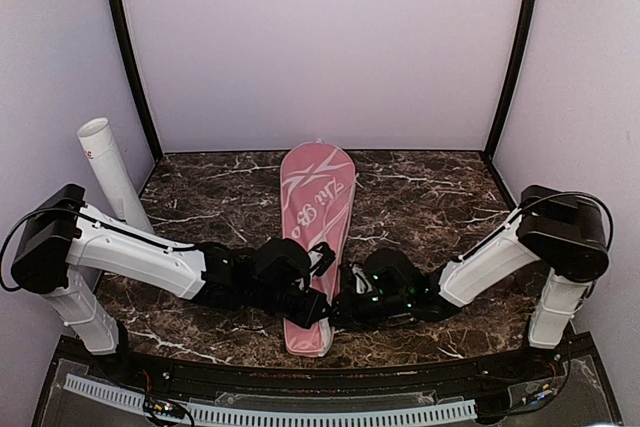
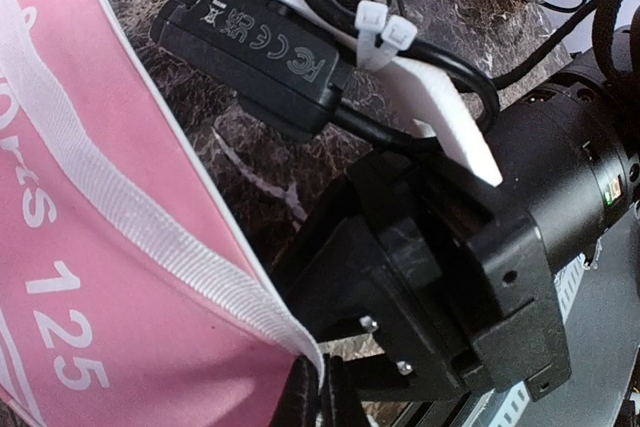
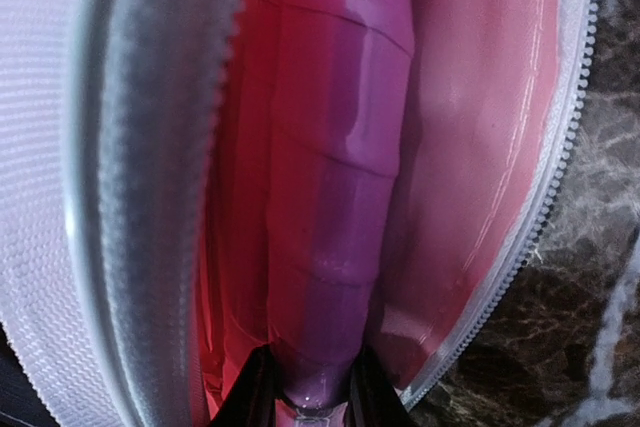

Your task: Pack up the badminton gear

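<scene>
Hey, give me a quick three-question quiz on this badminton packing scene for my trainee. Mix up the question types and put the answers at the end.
1. True or false: the pink bag is zipped fully shut.
2. What is the right pincer closed around? A) a shuttlecock B) a racket handle C) a water bottle
3. Fill in: in the top view, the white tube stands on the ___ side.

Key: 1 false, the right wrist view shows its zipper open. 2 B. 3 left.
</scene>
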Available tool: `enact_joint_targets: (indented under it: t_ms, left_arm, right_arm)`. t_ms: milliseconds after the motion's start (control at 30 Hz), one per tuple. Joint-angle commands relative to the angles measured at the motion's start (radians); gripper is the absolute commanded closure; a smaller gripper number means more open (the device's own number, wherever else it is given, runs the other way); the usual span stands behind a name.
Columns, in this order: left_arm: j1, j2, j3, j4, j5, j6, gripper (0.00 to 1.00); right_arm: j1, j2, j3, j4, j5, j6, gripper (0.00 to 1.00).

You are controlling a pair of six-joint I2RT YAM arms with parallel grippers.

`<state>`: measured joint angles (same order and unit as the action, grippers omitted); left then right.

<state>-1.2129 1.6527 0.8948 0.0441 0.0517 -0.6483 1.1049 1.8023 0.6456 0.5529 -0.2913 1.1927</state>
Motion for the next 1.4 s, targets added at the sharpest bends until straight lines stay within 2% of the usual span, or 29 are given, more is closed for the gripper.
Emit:
enact_joint_targets:
  t_ms: [0,233,567,767,933,1133,1367]
  left_arm:
    - [-0.028,-0.026,-0.003,0.079,0.144,-0.007,1.00]
    - [-0.028,-0.029,-0.002,0.083,0.148,-0.006,1.00]
    - [-0.027,-0.028,0.000,0.099,0.159,-0.005,1.00]
    - [-0.021,-0.034,-0.019,0.116,0.169,-0.017,1.00]
    - [-0.009,-0.072,-0.030,0.052,0.125,-0.004,1.00]
    - [0.038,-0.158,-0.066,-0.111,0.020,0.061,1.00]
    - [0.062,-0.255,-0.126,-0.265,-0.021,0.165,1.00]
  right_arm:
    - [-0.031,0.018,0.087,0.166,0.095,-0.075,0.91]
    - [-0.039,0.042,0.115,0.196,0.092,-0.103,0.88]
    - [-0.045,0.089,0.142,0.265,0.031,-0.130,0.74]
    - [-0.045,0.090,0.149,0.257,0.011,-0.149,0.69]
    - [-0.045,0.027,0.126,0.173,0.033,-0.194,0.66]
    - [-0.046,-0.114,0.030,0.049,0.107,-0.235,0.55]
    - [-0.049,-0.303,-0.047,-0.153,0.217,-0.284,0.44]
